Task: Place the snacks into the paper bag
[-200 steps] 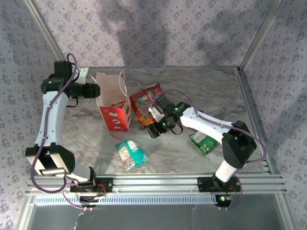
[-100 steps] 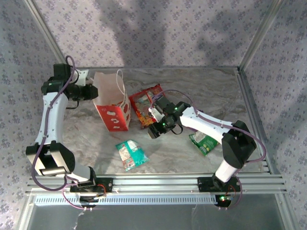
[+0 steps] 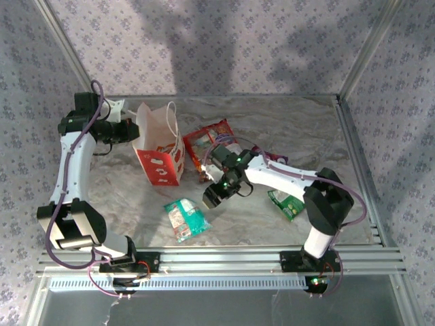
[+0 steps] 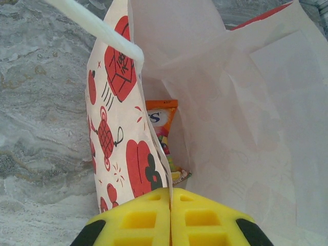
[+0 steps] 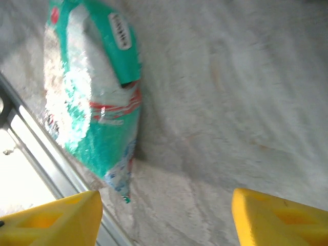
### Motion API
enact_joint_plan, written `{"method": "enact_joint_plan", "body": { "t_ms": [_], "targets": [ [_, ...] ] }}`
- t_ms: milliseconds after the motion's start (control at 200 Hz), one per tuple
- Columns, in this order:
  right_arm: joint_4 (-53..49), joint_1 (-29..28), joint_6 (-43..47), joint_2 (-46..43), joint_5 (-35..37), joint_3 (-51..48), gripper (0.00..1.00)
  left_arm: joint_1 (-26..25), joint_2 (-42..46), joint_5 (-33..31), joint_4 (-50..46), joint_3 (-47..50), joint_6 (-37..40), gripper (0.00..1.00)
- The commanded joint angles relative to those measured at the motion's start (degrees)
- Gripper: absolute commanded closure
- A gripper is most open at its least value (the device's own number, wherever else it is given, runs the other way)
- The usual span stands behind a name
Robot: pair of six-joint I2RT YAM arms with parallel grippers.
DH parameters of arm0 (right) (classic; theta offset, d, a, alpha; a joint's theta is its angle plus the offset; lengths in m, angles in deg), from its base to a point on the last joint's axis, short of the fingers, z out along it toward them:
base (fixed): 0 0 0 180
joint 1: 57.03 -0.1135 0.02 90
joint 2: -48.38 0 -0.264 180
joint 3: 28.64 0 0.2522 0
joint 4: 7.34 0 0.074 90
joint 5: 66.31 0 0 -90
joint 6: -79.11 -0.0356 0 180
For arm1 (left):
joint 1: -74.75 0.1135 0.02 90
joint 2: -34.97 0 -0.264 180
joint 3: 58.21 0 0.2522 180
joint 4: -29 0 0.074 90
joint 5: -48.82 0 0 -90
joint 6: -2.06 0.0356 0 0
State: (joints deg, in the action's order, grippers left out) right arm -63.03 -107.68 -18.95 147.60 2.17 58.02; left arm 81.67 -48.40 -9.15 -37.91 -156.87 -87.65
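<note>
**Left tool pinches the bag rim; right tool hangs open beside the teal packet**

The paper bag [image 3: 162, 159] stands upright at the left middle of the grey marbled table [image 3: 299, 129], its mouth open upward. The left tool [image 4: 170, 197] is clamped narrow on the bag's left wall, the paper edge running down between its yellow fingers. Inside, an orange-yellow packet [image 4: 162, 119] stands against that wall.

Just right of the bag lies the red packet [image 3: 205, 144], close to the bag's side. The right tool [image 3: 215, 195] hovers just near of it, jaws wide and holding nothing. The teal packet [image 3: 185, 219] lies flat below and to its left, near the metal rail [image 3: 224, 257] at the table's near edge.

The green packet [image 3: 288, 202] lies right of centre, partly under the right arm [image 3: 285, 178]. A purple-pink packet [image 3: 276, 158] peeks out at the arm's far side.

The far right of the table is bare, as is the strip between the bag and the teal packet. Metal posts and patterned walls close in the sides and back.
</note>
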Motion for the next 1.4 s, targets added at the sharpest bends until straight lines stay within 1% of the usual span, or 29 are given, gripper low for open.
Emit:
{"method": "enact_joint_plan", "body": {
  "t_ms": [0,185,305,440,500,570,625,770,795,830,935,1034,1049,1059,1064,1069,1074,1079,1089,1094,1104,1139,1284,1394],
  "targets": [
    [-0.8,-2.3,0.9,2.1,-4.0,2.0,0.31,0.1,1.5,2.1,0.5,0.8,-0.7,0.93],
    [1.7,-3.6,-1.8,6.7,-3.2,2.4,0.33,0.1,2.6,2.6,1.8,2.2,-1.9,0.93],
    [3.1,-4.4,-2.9,9.9,-4.6,3.4,0.34,-0.1,2.9,2.6,2.4,3.2,-2.7,0.93],
    [1.8,-6.6,-2.8,13.3,-3.4,6.0,0.35,-0.2,3.4,2.7,3.4,4.1,-3.5,0.93],
    [0.7,-7.2,-2.8,14.5,-2.4,7.1,0.37,-0.2,3.6,2.9,3.7,4.1,-3.7,0.93],
    [0.6,-7.4,-3.0,14.9,-2.0,7.3,0.41,-0.3,3.7,3.0,3.9,4.1,-3.8,0.93],
    [0.6,-7.3,-3.2,14.9,-1.6,7.3,0.47,-0.3,3.7,3.2,3.9,4.2,-3.8,0.93],
    [0.6,-7.4,-4.1,14.7,-0.5,7.1,0.72,-0.5,3.9,3.1,4.0,4.4,-3.7,0.93],
    [0.6,-7.3,-4.2,14.7,-0.3,7.1,0.74,-0.5,3.8,3.0,4.0,4.4,-3.7,0.93],
    [0.6,-7.2,-4.4,14.6,-0.5,7.1,0.75,-0.5,3.8,3.0,4.1,4.4,-3.7,0.93],
    [1.7,-6.9,-4.9,12.8,-1.4,6.7,0.70,-0.4,3.8,3.0,3.9,4.3,-3.9,0.93],
    [1.7,-6.9,-5.4,10.0,1.4,6.8,0.69,-0.5,4.0,2.9,3.9,4.3,-3.7,0.93],
    [1.7,-6.9,-5.5,9.5,1.9,6.8,0.66,-0.5,4.0,2.9,3.9,4.3,-3.7,0.93],
    [1.7,-6.9,-5.5,9.3,2.3,6.8,0.63,-0.5,4.0,2.9,3.8,4.4,-3.7,0.93],
    [1.7,-6.9,-5.5,9.0,2.6,6.9,0.59,-0.5,4.0,2.9,3.9,4.4,-3.7,0.93],
    [1.7,-6.9,-5.5,9.0,2.6,6.9,0.59,-0.4,4.0,2.9,3.9,4.3,-3.7,0.93],
    [1.7,-6.9,-5.7,8.6,2.9,6.9,0.54,-0.5,4.0,2.9,3.9,4.4,-3.7,0.93],
    [1.7,-6.9,-5.7,8.6,2.9,6.9,0.54,-0.5,4.0,2.9,3.8,4.4,-3.8,0.93],
    [1.6,-6.8,-5.7,8.2,3.4,6.8,0.48,-0.5,4.0,2.9,3.8,4.4,-3.7,0.93],
    [1.6,-6.8,-5.7,8.2,3.4,6.8,0.48,-0.5,4.1,2.9,3.8,4.4,-3.7,0.93],
    [1.7,-6.9,-5.8,7.8,3.7,6.6,0.45,-0.5,4.1,2.9,3.9,4.3,-3.7,0.93],
    [2.4,-6.9,-5.9,6.9,4.0,6.2,0.41,-0.5,4.1,2.9,4.0,4.3,-3.8,0.93],
    [6.1,-7.8,-5.7,4.0,4.1,4.1,0.35,-0.5,4.2,3.0,4.0,4.4,-4.0,0.93],
    [5.4,-8.4,-5.6,5.6,2.4,4.4,0.33,-0.5,4.4,2.9,3.8,4.4,-4.0,0.92]
  ]
}}
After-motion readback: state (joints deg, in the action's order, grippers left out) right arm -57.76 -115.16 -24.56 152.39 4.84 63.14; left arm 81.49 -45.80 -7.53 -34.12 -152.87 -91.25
